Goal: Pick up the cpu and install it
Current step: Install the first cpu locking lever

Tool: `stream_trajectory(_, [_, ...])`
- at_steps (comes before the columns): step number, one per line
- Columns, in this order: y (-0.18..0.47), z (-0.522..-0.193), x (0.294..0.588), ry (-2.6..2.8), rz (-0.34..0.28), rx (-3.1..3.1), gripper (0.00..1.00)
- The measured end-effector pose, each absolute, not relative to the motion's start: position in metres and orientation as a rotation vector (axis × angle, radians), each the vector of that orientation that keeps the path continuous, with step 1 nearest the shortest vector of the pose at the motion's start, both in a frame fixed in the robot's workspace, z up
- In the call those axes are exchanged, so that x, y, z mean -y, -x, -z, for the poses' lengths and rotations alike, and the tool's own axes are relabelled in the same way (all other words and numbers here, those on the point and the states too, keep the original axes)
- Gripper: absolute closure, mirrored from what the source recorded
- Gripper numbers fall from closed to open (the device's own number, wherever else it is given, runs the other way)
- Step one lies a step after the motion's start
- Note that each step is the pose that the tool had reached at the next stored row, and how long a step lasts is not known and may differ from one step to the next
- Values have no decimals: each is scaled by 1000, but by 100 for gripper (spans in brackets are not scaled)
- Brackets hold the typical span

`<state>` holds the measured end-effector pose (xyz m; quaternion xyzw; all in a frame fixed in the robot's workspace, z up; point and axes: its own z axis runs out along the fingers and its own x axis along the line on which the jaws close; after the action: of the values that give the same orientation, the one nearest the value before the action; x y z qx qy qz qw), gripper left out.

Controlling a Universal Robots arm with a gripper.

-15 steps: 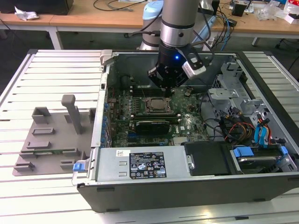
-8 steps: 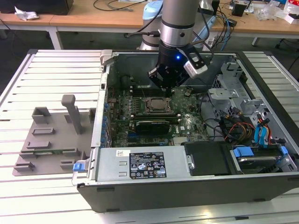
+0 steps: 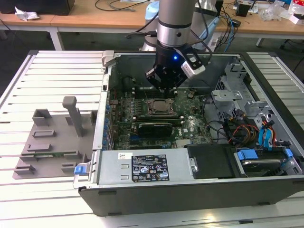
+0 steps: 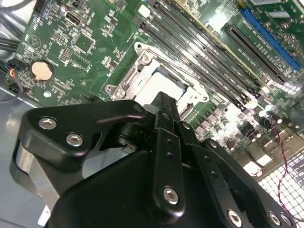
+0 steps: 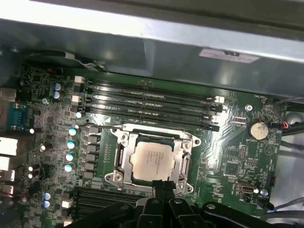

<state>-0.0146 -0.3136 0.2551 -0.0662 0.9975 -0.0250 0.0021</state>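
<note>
The cpu [image 5: 152, 159], a pale silver square chip, lies flat inside the metal-framed socket [image 5: 122, 156] on the green motherboard; it is also seen in the exterior view [image 3: 159, 107] and partly in the second wrist view [image 4: 159, 83]. My gripper [image 3: 167, 88] hangs just above the socket inside the open computer case [image 3: 190, 194]. Its black fingers [image 5: 164, 186] meet at their tips with nothing between them, and those tips [image 4: 162, 100] stand over the near edge of the cpu, a little apart from it.
Black memory slots [image 5: 147, 102] run beside the socket. A grey power supply box [image 3: 142, 166] and a black drive bay [image 3: 211, 161] line the case front. Cables [image 3: 247, 130] crowd the exterior view's right. A grey fixture [image 3: 52, 137] sits on the slatted table at the exterior view's left.
</note>
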Motion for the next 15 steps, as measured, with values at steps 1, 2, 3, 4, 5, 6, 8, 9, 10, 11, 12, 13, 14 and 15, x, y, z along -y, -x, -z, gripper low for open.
stream_trajectory(1, [17, -255, 312, 207, 79, -3129, 89])
stream_trajectory(2, [22, -255, 312, 207, 78, -3128, 89])
stream_trajectory(3, [29, -255, 312, 207, 79, -3127, 89])
stream_trajectory(4, [35, -255, 312, 207, 79, -3127, 89])
stream_trajectory(5, [44, -255, 312, 207, 78, -3126, 89])
stream_trajectory(6, [49, -255, 312, 207, 79, -3126, 89])
stream_trajectory(8, [61, -255, 311, 207, 79, -3126, 89])
stream_trajectory(9, [64, -255, 311, 207, 79, -3126, 89])
stream_trajectory(10, [69, -255, 309, 207, 79, -3126, 89])
stream_trajectory(11, [74, -255, 307, 207, 79, -3126, 89])
stream_trajectory(12, [78, -255, 304, 206, 79, -3126, 89])
stream_trajectory(13, [81, -255, 302, 206, 79, -3126, 89])
stream_trajectory(14, [85, -255, 299, 206, 79, -3126, 89])
stream_trajectory(15, [87, -255, 298, 205, 79, -3126, 89])
